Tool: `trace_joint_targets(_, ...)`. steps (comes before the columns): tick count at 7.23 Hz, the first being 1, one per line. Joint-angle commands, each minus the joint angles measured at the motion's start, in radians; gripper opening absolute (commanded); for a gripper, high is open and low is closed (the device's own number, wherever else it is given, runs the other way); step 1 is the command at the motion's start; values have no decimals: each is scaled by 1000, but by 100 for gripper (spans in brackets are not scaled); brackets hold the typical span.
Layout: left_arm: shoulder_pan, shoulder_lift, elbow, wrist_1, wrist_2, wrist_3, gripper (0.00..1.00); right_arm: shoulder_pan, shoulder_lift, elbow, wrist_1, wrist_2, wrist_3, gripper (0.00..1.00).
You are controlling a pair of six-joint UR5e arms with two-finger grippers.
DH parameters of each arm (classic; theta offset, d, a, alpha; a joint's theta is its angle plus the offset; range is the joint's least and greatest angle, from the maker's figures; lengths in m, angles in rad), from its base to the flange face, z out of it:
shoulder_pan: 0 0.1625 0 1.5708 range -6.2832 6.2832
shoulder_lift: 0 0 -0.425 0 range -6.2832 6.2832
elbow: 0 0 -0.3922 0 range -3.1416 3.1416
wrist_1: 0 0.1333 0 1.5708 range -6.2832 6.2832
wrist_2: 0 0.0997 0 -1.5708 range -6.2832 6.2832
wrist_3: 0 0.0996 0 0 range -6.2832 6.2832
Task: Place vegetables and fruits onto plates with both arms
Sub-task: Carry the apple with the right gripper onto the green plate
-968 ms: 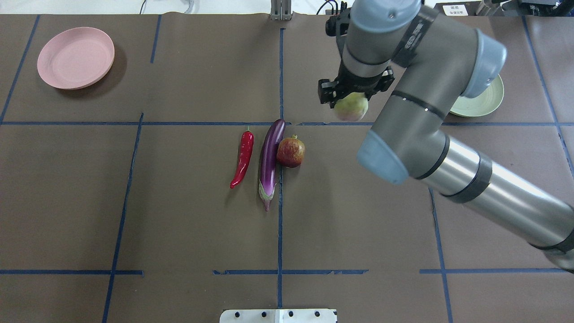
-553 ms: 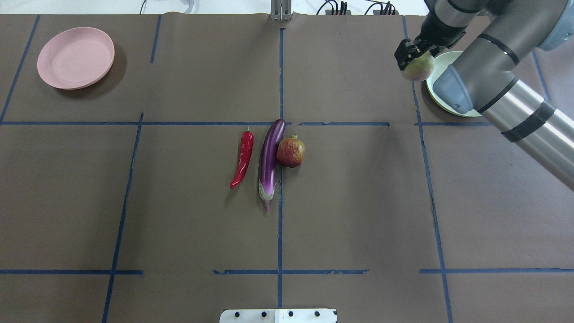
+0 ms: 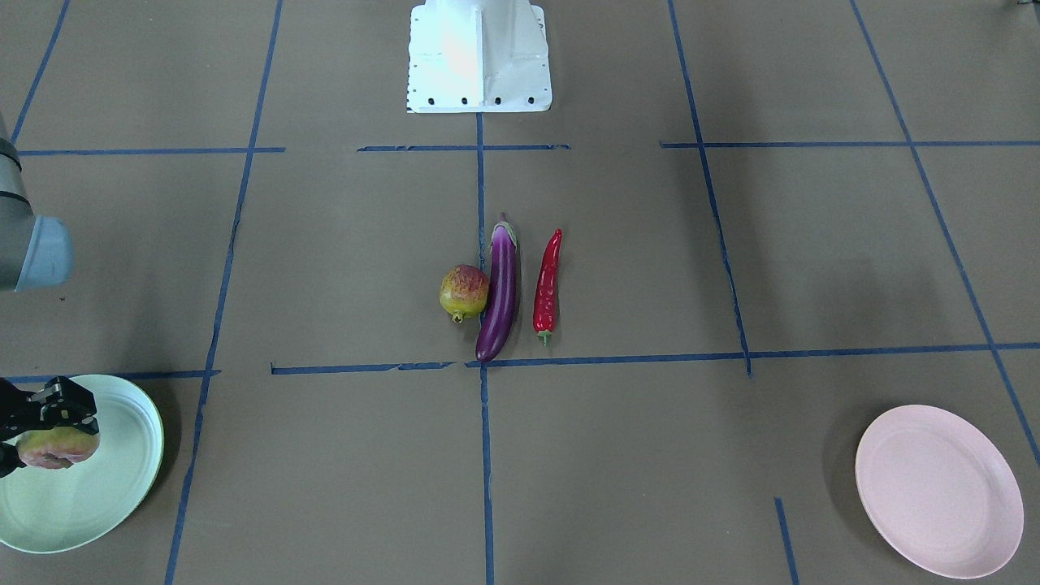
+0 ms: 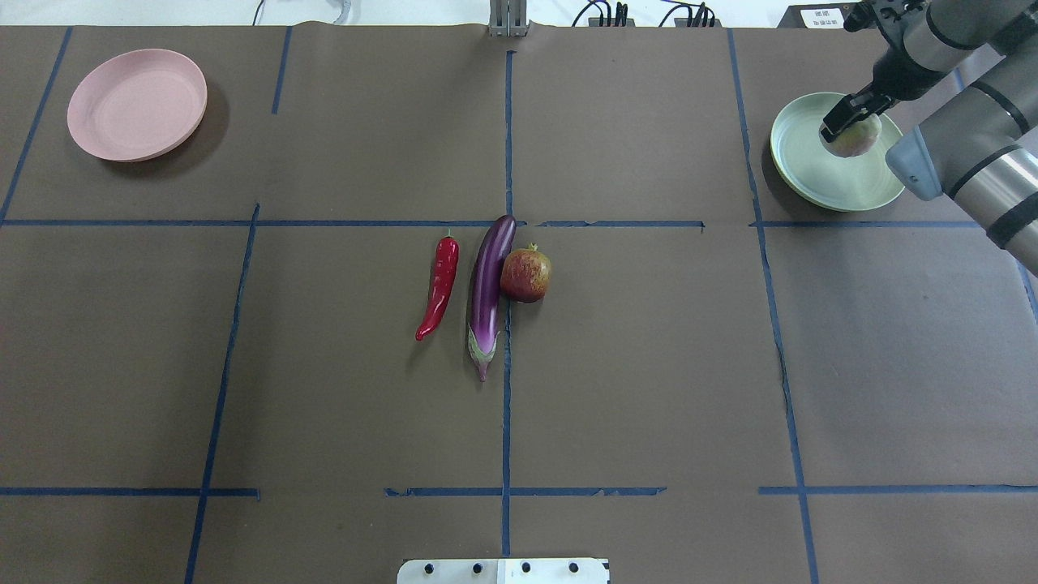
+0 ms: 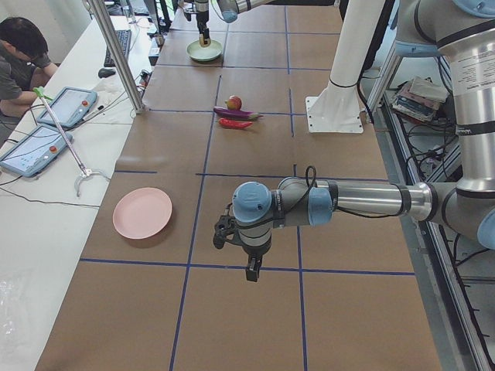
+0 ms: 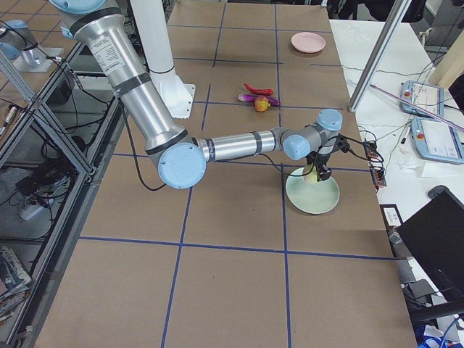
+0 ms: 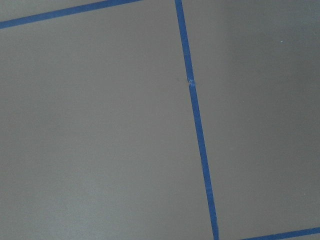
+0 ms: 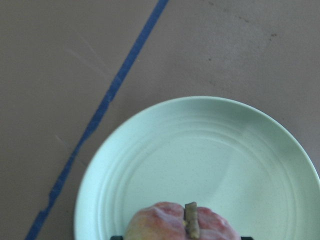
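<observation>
My right gripper (image 4: pixel 848 128) is shut on the pale green-and-pink peach (image 4: pixel 855 139) and holds it over the mint green plate (image 4: pixel 819 185). The right wrist view shows the peach (image 8: pixel 175 223) just above the plate (image 8: pixel 200 150). The purple eggplant (image 4: pixel 486 292), the red chili (image 4: pixel 439 285) and the pomegranate (image 4: pixel 525 275) lie together at the table's middle, the pomegranate touching the eggplant. The pink plate (image 4: pixel 136 104) sits empty at the far left. My left gripper (image 5: pixel 251 270) shows only in the exterior left view, well above bare table; I cannot tell whether it is open or shut.
The white base block (image 4: pixel 503 571) sits at the near middle edge. Blue tape lines cross the brown table cover. A metal post (image 4: pixel 508 18) and cables stand at the far edge. An operator with tablets (image 5: pixel 31 147) sits beyond the table's far side.
My right arm has swung from the table's middle to the far right, carrying the peach from near the eggplant to over the mint plate. The other items have not moved.
</observation>
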Motion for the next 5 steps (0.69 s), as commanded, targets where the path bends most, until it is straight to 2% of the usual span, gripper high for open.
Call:
trace_joint_targets(1, 0, 0, 0, 0, 0, 0, 100, 0, -33, -35, 36, -2, -2, 34)
trace_joint_targets(2, 2, 0, 0, 0, 0, 0, 100, -1, -57, -40, 38, -2, -4, 55)
trace_joint_targets(3, 2, 0, 1, 0, 0, 0, 100, 0, -68, -40, 39, -3, -2, 86)
trace_joint_targets(4, 0, 0, 1, 0, 0, 0, 100, 0, -70, -38, 39, -3, 5, 99)
trace_joint_targets(5, 0, -2, -2, -2, 0, 0, 100, 9, -64, -37, 35, -2, 13, 100)
